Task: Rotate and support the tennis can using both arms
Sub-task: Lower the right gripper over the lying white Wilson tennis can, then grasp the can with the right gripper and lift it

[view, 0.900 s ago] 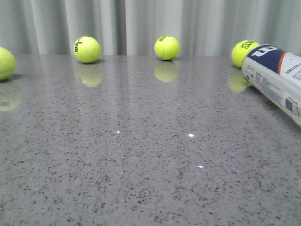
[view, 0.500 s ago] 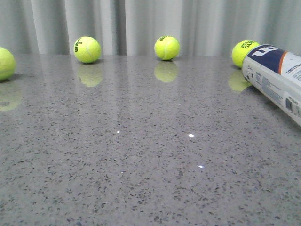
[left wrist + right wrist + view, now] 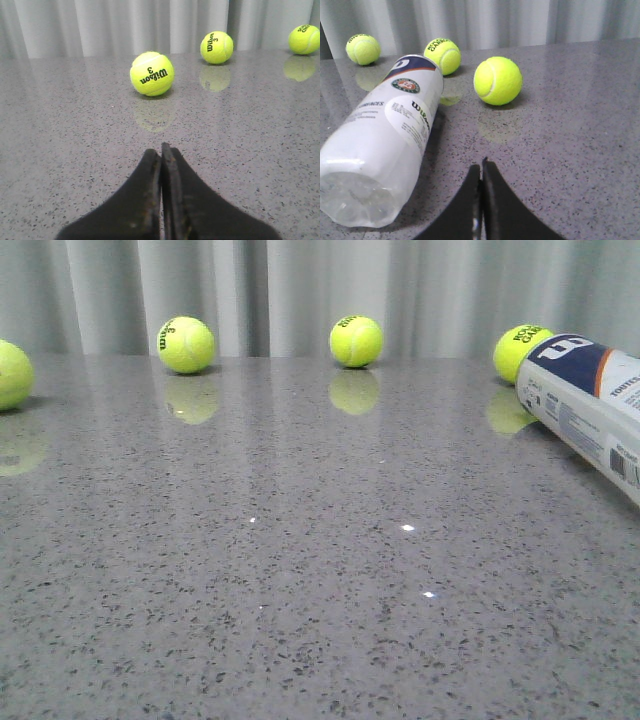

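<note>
The tennis can (image 3: 590,410) lies on its side at the right edge of the grey table, its navy band with the white W toward the back. In the right wrist view the tennis can (image 3: 390,135) lies beside my right gripper (image 3: 481,167), clear end nearest, round emblem up. The right gripper is shut and empty, apart from the can. My left gripper (image 3: 160,151) is shut and empty over bare table, with a tennis ball (image 3: 152,73) ahead of it. Neither gripper shows in the front view.
Several yellow-green tennis balls stand along the table's back: far left (image 3: 10,375), left (image 3: 185,345), middle (image 3: 355,341), and one (image 3: 518,348) behind the can's far end. Another ball (image 3: 497,80) lies ahead of the right gripper. A grey curtain hangs behind.
</note>
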